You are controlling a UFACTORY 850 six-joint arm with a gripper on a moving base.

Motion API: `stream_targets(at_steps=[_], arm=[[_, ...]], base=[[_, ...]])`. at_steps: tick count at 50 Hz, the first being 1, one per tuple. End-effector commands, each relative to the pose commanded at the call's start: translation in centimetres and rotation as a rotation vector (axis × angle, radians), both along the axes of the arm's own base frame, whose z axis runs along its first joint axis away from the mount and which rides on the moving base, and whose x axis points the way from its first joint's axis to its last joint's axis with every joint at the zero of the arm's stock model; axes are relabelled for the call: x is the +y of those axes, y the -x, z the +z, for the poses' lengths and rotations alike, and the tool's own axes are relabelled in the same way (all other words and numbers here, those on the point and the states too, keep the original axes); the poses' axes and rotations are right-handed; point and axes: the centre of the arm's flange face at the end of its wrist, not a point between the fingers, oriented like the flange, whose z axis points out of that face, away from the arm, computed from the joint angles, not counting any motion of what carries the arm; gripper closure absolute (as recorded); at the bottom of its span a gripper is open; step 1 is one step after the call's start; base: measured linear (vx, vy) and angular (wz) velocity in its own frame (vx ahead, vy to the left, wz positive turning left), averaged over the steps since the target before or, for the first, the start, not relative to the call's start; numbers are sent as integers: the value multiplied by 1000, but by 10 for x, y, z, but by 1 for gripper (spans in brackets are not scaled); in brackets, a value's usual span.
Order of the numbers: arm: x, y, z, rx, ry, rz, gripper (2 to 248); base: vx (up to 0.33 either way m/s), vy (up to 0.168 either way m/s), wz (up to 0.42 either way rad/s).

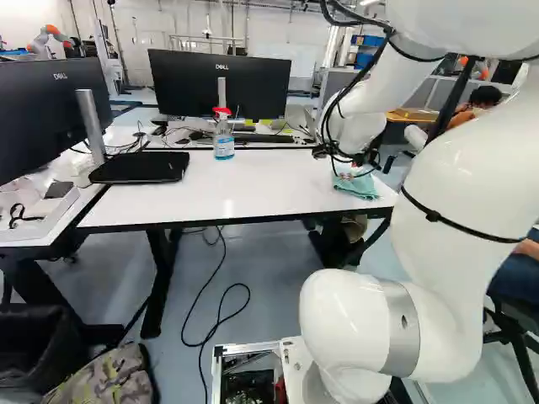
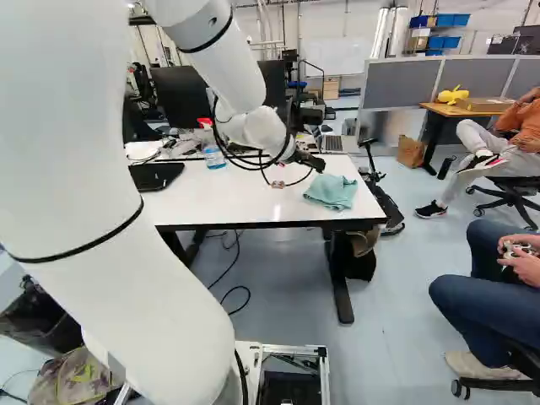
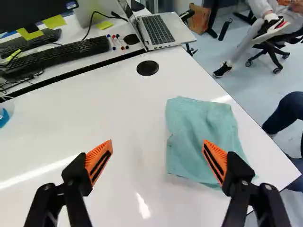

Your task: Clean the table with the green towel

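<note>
Observed from where I stand: a spray bottle with a red top (image 1: 223, 145) stands upright near a dark monitor (image 1: 215, 82), with a second monitor (image 1: 46, 118) at the left of the left base view; a black keyboard (image 3: 59, 56), capped markers (image 3: 117, 42) and an open laptop (image 3: 160, 30) lie in a row, the markers between the other two. On the floor, a looped black cable (image 1: 248, 295) and a camouflage-patterned bag (image 1: 105, 379). Right of the right base view: grey partition (image 2: 477, 78), wooden-topped bench bearing a cardboard box (image 2: 485, 105) and a yellow object (image 2: 453, 94), brown paper bag (image 2: 411, 152) near it on the floor.
</note>
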Motion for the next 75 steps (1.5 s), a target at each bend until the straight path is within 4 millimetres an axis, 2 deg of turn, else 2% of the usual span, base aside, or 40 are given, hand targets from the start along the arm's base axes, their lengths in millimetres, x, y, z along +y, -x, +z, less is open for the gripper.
stream_targets(at_steps=[20,36,57,75], arm=[[53,45,-31,-100,47,102,3],[85,83,-53,-174,71,176,3],[113,125,-75,-251,89,252,3],[127,152,-88,-298,95,298,3]], base=[[0,0,0],[0,0,0],[0,0,0],[0,0,0]])
